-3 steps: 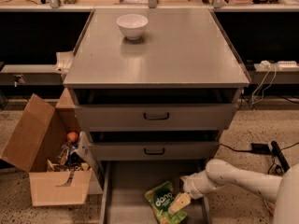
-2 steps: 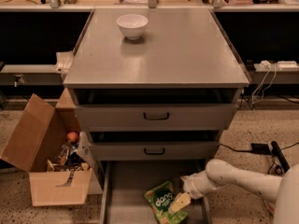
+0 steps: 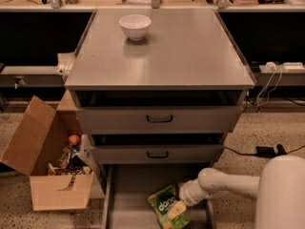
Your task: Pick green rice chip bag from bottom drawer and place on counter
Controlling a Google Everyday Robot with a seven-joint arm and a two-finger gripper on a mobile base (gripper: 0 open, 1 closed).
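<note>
1. Three drawers in one cabinet, and its flat top is the counter (image 3: 190, 56), the surface where the bag has to land. It sits well above and behind the action.
2. Down low, the bottom drawer (image 3: 126, 194) is pulled out towards us. Only the bag shows on its grey floor, on the right-hand half. The near end of the drawer runs out of view.
3. One arm (image 3: 228, 181) on this robot, reaching in low from the right across the drawer's right wall.
4. Off to the left on the floor is an open cardboard box (image 3: 33, 149) holding small odds and ends I can't name. It is right beside the drawer.
5. On the counter's back left stands a white bowl (image 3: 135, 26), which looks empty from here.
6. The bag (image 3: 163, 205) lies flat, its long axis slanting from back-left to front-right.
7. The gripper (image 3: 177, 210) is right at the bag's right edge, touching or overlapping it. The jaws are apart, not clamped on it.
8. My call: the bag lies just left of the jaws, so the next move hinges on a firm hold on that edge, then a lift clear of the drawers above.
</note>
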